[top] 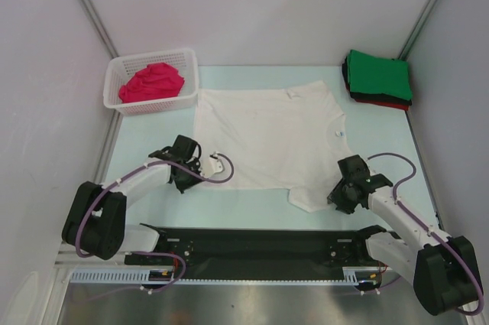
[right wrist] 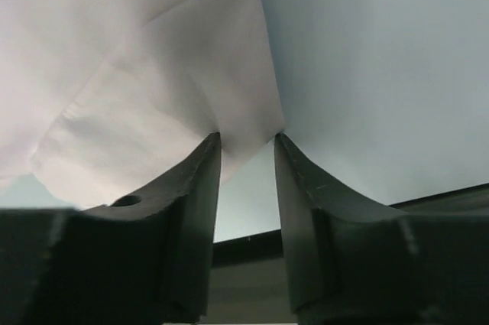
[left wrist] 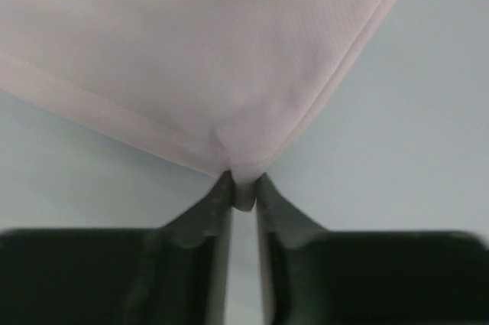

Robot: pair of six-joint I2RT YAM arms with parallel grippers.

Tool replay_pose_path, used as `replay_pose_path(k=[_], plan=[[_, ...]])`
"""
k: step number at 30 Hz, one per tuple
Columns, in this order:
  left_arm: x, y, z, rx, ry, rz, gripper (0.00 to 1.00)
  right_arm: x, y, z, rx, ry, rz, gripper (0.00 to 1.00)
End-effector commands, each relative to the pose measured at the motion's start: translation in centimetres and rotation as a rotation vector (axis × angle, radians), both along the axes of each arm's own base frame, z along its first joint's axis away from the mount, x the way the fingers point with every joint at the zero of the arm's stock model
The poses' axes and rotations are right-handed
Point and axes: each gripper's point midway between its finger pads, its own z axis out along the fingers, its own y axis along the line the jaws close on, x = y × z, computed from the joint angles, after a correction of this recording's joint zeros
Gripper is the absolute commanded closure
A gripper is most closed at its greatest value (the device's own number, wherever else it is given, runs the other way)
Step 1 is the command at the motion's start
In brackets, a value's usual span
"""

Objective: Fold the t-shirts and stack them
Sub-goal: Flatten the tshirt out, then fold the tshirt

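White t-shirt (top: 267,134) flat, mid-frame; first fold looks just begun. Left gripper (left wrist: 243,187) pinched tight on lower-left corner. Right gripper (right wrist: 248,141) part-open, cloth edge at lower right between its tips, unclamped. Next, probably: close right, lift both corners evenly.

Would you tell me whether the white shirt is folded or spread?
Spread: the white shirt lies flat on the table, sleeve sticking out.

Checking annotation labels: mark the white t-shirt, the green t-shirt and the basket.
white t-shirt (top: 263,138): top external view, middle of the spread body.
green t-shirt (top: 380,74): top external view, top face, lying folded on the stack.
basket (top: 157,105): top external view, near lattice wall.
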Motion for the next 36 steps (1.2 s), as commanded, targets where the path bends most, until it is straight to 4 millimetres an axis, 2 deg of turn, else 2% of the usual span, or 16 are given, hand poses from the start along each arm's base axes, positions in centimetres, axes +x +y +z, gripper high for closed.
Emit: replay_pose_path(k=[1, 2, 3, 6, 12, 16, 17, 19, 21, 22, 25, 30, 32, 33, 35, 36], plan=[[0.3, -1.6, 0.7, -0.076, 0.014, 0.031, 0.89, 1.0, 0.2, -0.3, 0.011, -0.05, -0.026, 0.63], [0.4, -1.7, 0.8, -0.081, 0.013, 0.036, 0.99, 1.3, 0.0, -0.3, 0.002, -0.063, -0.024, 0.7], [0.5, -1.6, 1.0, -0.08, 0.008, 0.043, 1.0, 1.5, -0.1, -0.1, -0.005, -0.074, -0.023, 0.83], [1.2, -1.2, 1.6, -0.058, -0.023, 0.089, 1.0, 2.0, -1.1, 0.5, -0.057, -0.105, -0.029, 0.99], [4.0, -0.6, 3.4, -0.051, -0.12, 0.184, 1.0, 4.1, -1.5, 3.1, -0.092, -0.2, 0.009, 1.0], [5.7, -0.6, 5.2, -0.071, -0.164, 0.222, 1.0, 6.3, -1.5, 6.6, -0.124, -0.279, 0.056, 1.0], [6.2, -0.6, 5.5, -0.074, -0.17, 0.225, 1.0, 7.7, -1.4, 8.3, -0.128, -0.322, 0.065, 1.0], [7.8, -0.6, 6.9, -0.088, -0.204, 0.238, 1.0, 9.1, -1.5, 10.0, -0.149, -0.36, 0.122, 1.0], [9.5, -0.6, 7.5, -0.094, -0.224, 0.251, 1.0, 11.7, -1.9, 11.5, -0.156, -0.404, 0.125, 1.0], [10.1, -0.5, 7.6, -0.096, -0.228, 0.257, 1.0, 12.3, -1.6, 11.3, -0.149, -0.401, 0.175, 1.0], [12.3, -0.6, 7.2, -0.088, -0.213, 0.272, 1.0, 16.3, -1.5, 11.5, -0.116, -0.447, 0.202, 1.0], [16.1, -0.3, 6.7, -0.069, -0.206, 0.31, 0.99, 21.6, -1.3, 10.5, -0.149, -0.431, 0.311, 1.0], [17.1, -0.1, 6.6, -0.057, -0.206, 0.326, 1.0, 23.0, -1.1, 10.2, -0.161, -0.436, 0.344, 1.0], [17.9, 0.1, 7.0, -0.058, -0.22, 0.334, 1.0, 23.6, -1.1, 9.1, -0.173, -0.411, 0.369, 1.0], [18.4, 0.1, 6.1, -0.043, -0.197, 0.33, 1.0, 25.0, -1.2, 9.4, -0.191, -0.414, 0.389, 1.0], [18.9, 0.0, 6.2, -0.043, -0.202, 0.326, 1.0, 25.4, -1.5, 8.3, -0.209, -0.382, 0.402, 1.0]])
